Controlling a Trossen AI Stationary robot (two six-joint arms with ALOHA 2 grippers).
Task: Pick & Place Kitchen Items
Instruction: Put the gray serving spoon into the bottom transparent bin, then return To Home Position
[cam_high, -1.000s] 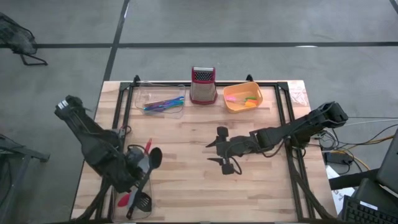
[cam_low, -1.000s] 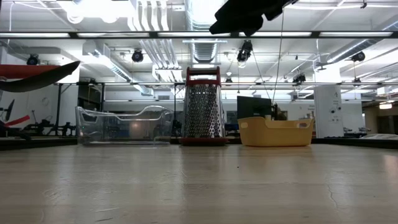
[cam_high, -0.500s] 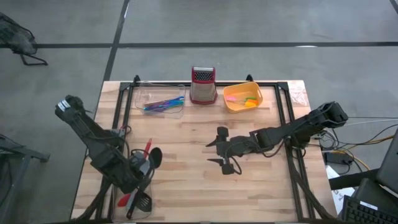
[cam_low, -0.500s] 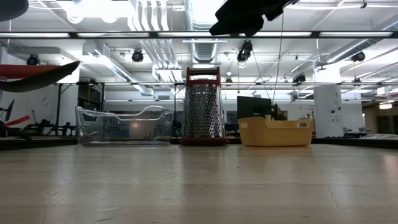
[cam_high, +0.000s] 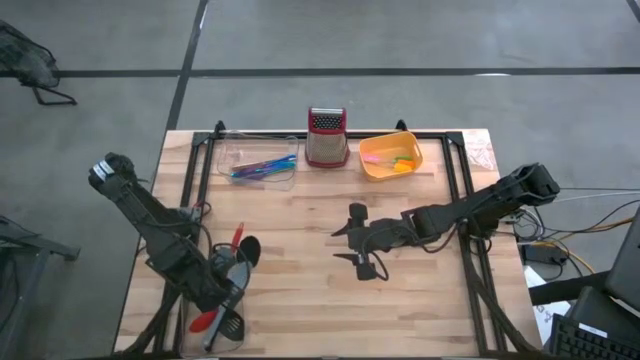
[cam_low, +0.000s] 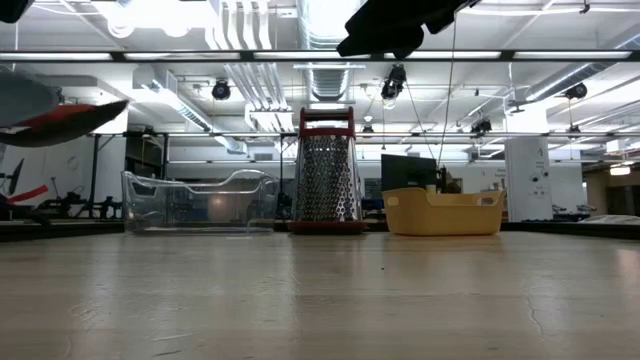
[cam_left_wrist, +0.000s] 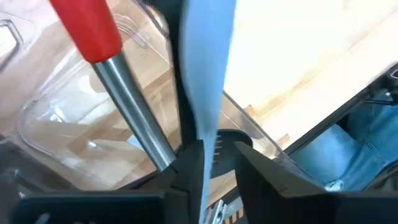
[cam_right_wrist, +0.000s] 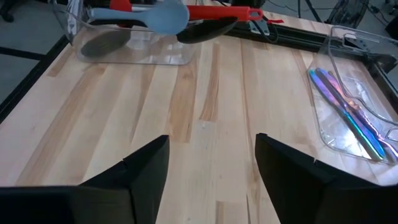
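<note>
Left tool (cam_high: 222, 290) has slid slightly toward the near edge, over the clear tray (cam_right_wrist: 124, 53) at the table's (cam_high: 300, 300) near-left corner. In the low view a pale grey shape has newly come in at upper left, above the dark-and-red utensil end; probably the grey spatula (cam_left_wrist: 208, 62) shifting. The left wrist view has that spatula running straight through the left tool's gap, with the red-handled spoon (cam_left_wrist: 87, 25) just beside. Can't tell if the tool is clamped on it or letting go. My read: the spatula is either being set into the tray or just being taken out; the other slim utensils lie in the tray.

Right tool (cam_high: 356, 246) hasn't moved: hovering mid-table, spread wide, nothing in it.

The tray sits right by the near and left edges, with the black frame rail alongside, so there's little margin there. Bare wood between the two tools gives plenty of room. Far edge is taken up by the tray of multicoloured cutlery (cam_high: 260, 165), box grater (cam_high: 326, 137) and orange tub (cam_high: 390, 157).
</note>
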